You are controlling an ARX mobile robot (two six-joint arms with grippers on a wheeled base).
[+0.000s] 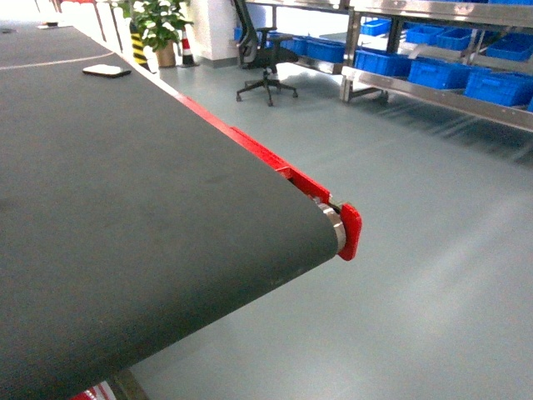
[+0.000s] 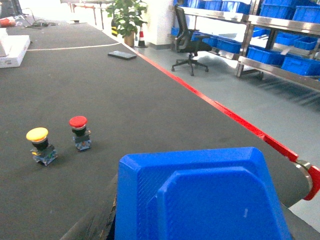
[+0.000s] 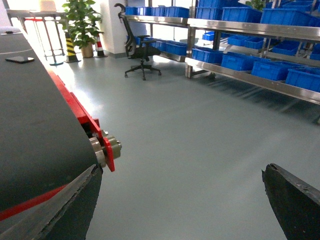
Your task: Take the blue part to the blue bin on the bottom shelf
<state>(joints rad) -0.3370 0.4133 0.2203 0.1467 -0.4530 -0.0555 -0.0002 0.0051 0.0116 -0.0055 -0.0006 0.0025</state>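
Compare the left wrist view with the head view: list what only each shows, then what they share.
Only the left wrist view: a blue part filling the foreground, a yellow push button, a red push button beside it, and a white box. Only the head view: nothing notable. Both: the black conveyor belt, its red edge guard, the dark phone-like slab, office chair, potted plant and blue bins on shelves.

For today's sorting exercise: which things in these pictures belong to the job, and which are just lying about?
Belong to the job:
large blue moulded plastic part
blue plastic bins on the steel shelf

Just lying about:
yellow-capped push button
red-capped push button
flat black slab
black office chair
potted green plant
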